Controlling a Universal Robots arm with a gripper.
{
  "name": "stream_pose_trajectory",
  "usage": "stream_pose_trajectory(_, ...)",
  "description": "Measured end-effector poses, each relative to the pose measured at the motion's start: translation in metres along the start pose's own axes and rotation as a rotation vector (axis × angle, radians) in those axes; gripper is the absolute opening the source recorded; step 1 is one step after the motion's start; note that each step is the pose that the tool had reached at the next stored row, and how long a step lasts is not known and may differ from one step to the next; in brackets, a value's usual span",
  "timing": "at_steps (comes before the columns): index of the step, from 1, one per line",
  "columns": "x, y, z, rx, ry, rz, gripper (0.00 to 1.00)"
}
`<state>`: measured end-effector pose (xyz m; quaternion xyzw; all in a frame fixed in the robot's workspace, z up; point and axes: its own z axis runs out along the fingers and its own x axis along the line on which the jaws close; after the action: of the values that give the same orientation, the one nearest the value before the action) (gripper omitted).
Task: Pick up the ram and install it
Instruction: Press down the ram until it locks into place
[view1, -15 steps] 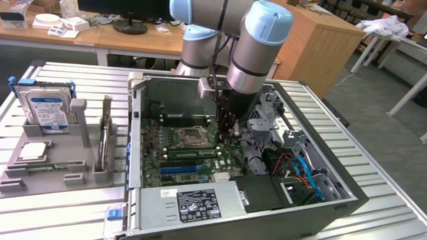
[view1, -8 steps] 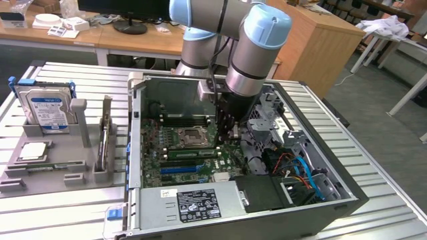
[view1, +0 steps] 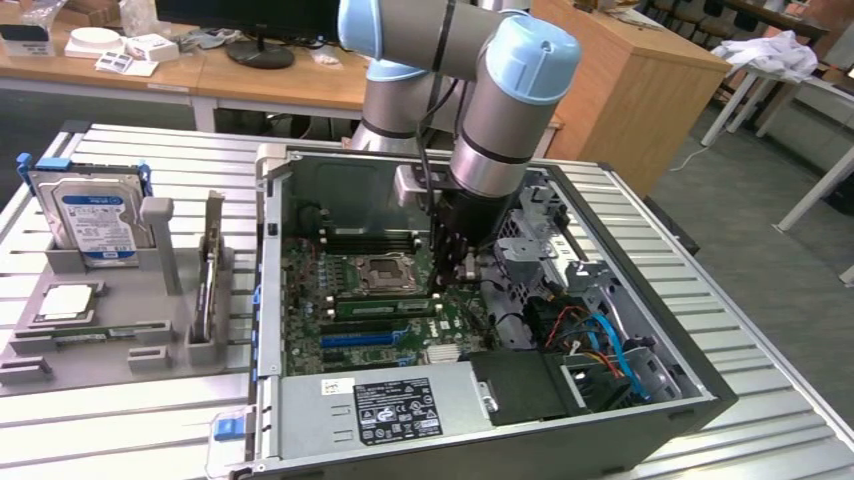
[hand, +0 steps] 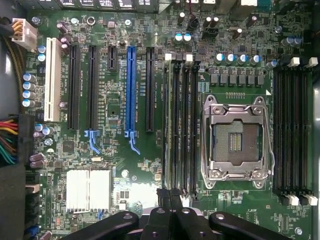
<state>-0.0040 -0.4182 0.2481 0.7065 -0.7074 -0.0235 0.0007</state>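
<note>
I see a counter (view1: 747, 330) of ribbed metal slats carrying an open computer case (view1: 641, 420), with a grey fixture tray (view1: 134, 350) toward the exterior view's left. A hard drive (view1: 91, 225) stands upright in that tray, and a silver processor chip (view1: 67, 300) lies flat beside it. Behind, I note wooden desks (view1: 174, 70), a monitor base (view1: 260, 52) and a wooden cabinet (view1: 641, 80); a white table (view1: 827, 110) stands at the exterior view's right. The arm reaches down into the case over the motherboard (hand: 120, 150). The tool (hand: 170, 197) is clenched, its tips together just over the memory slots (hand: 180, 125) beside the empty processor socket (hand: 235, 142). The ram (view1: 380, 307) sits in a slot near the socket, just beside the tool.
</note>
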Motion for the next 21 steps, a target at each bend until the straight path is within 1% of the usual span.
stream_pose_trajectory(3, 0.0000, -0.0004, 0.0001, 0.0000, -0.0002, 0.000, 0.11)
stream_pose_trajectory(7, -0.0001, -0.0068, -0.0001, 0.0001, -0.0003, 0.000, 0.11)
stream_pose_trajectory(8, -0.0001, -0.0071, -0.0001, 0.0001, -0.0003, 0.000, 0.11)
stream_pose_trajectory(11, 0.0000, -0.0071, -0.0001, 0.0001, -0.0003, 0.000, 0.11)
stream_pose_trajectory(21, 0.0002, -0.0073, 0.0058, 0.0000, -0.0003, 0.000, 0.11)
